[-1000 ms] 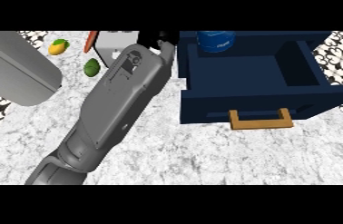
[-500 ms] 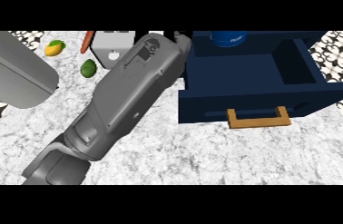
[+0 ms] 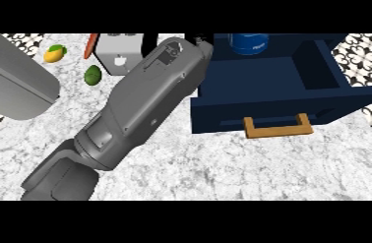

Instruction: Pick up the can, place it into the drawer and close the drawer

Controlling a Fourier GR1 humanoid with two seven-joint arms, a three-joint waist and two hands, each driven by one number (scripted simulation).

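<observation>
- Head view: a grey forearm (image 3: 138,114) runs diagonally from the lower left up to the left wall of the open navy drawer (image 3: 269,97).
- Only a dark sliver of its hand (image 3: 198,40) shows by the drawer's top left corner; which hand it is and how its fingers stand cannot be told.
- The blue can (image 3: 249,43) is held in the air above the drawer, at its back.
- The drawer's wooden handle (image 3: 277,126) faces the viewer.
- On the marble counter (image 3: 240,168) at upper left: a lemon (image 3: 54,53), a lime (image 3: 93,75), a carrot (image 3: 91,45) and a white box (image 3: 120,54).
</observation>
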